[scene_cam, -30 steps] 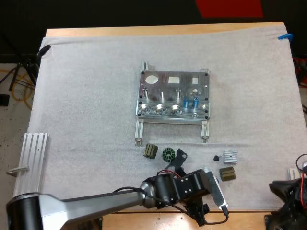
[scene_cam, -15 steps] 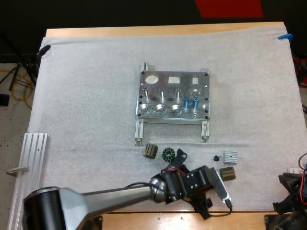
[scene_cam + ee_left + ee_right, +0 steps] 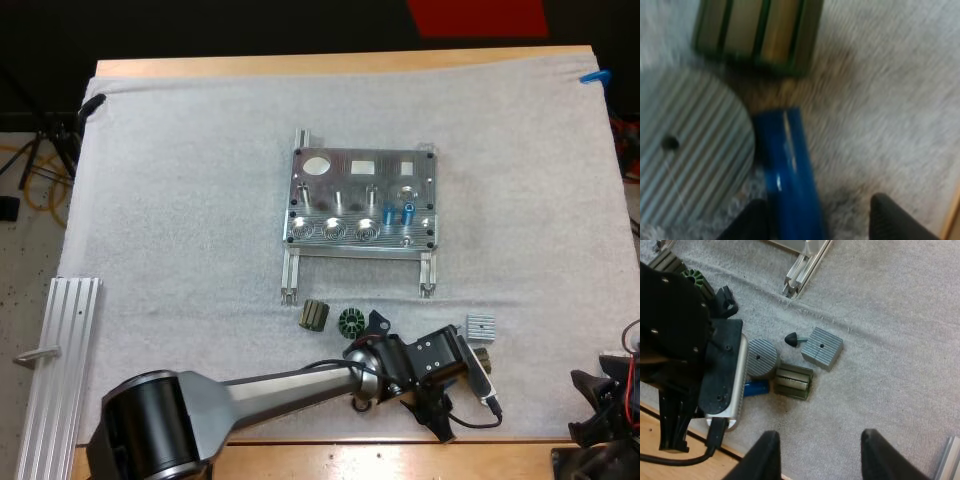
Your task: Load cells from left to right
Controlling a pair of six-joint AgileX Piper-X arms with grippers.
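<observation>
Our left arm point(image 3: 300, 392) has swung right along the near edge of the white mat point(image 3: 180, 200), to the small parts there. The flat silver metal fixture point(image 3: 362, 198) lies mid-mat, well apart, with two bright blue cylinders point(image 3: 397, 213) standing in its right side. Our left gripper point(image 3: 817, 225) holds its fingers wide around a loose blue cylindrical cell point(image 3: 790, 170), we think to grasp it. The cell lies on the mat just beside a round ribbed grey disc point(image 3: 690, 150), near a dark green ribbed block point(image 3: 760, 35). Our right gripper point(image 3: 822, 452) is wide and empty, probably waiting aside.
</observation>
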